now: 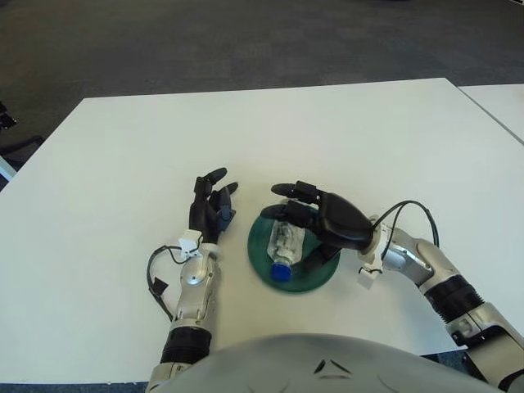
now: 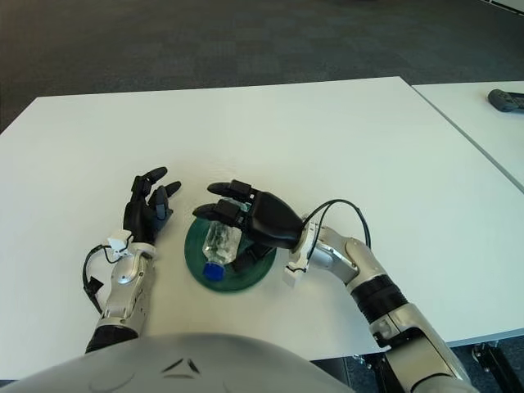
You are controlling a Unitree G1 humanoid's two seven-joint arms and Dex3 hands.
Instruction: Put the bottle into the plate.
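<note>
The fingers (image 1: 288,190) of the right hand (image 1: 323,223) are spread and released, reaching over the plate (image 1: 315,277) without grasping anything; two dark fingertips stretch past the far rim while the thumb angles down near the plate's right inner edge. The bottle (image 1: 282,246) lies on its side inside the plate, just under and to the left of that hand's palm. It is a small clear plastic bottle, its ribbed body showing the plate through it, with a blue cap (image 1: 280,272) pointing toward the robot.

There is one bottle and one plate. The plate is round and dark green, with a paler centre, and holds the bottle alone. It sits on a white table (image 1: 352,139).

The left hand (image 1: 210,211) shows just left of the plate, apart from it, its dark fingers loosely extended and holding nothing, pointing away from the robot. A black cable (image 1: 157,274) loops at the left wrist, and another cable (image 1: 405,214) arcs above the right wrist.
</note>
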